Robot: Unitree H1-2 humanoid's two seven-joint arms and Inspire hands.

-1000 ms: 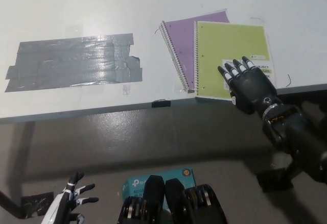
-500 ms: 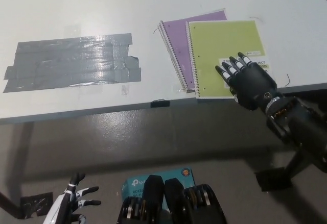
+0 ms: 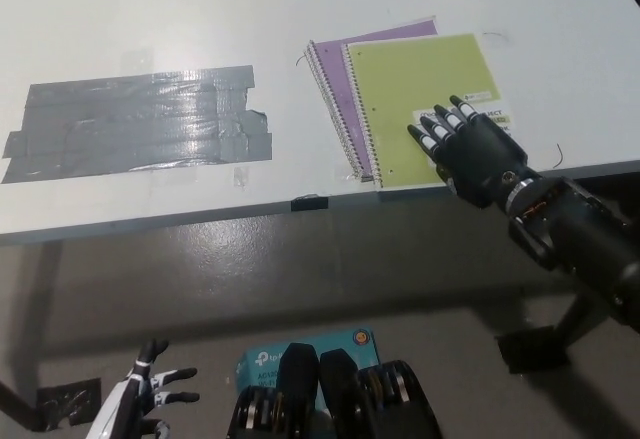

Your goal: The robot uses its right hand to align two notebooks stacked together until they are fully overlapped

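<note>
Notebooks: your right robot hand [image 3: 470, 149], flat and open, has slid the green notebook [image 3: 420, 89] left, covering more purple notebook [image 3: 335, 59]; overlap remains partial.

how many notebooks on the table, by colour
green notebook: 1, on top, under the right hand
purple notebook: 1, underneath, showing along the left and top edges
total: 2
</note>
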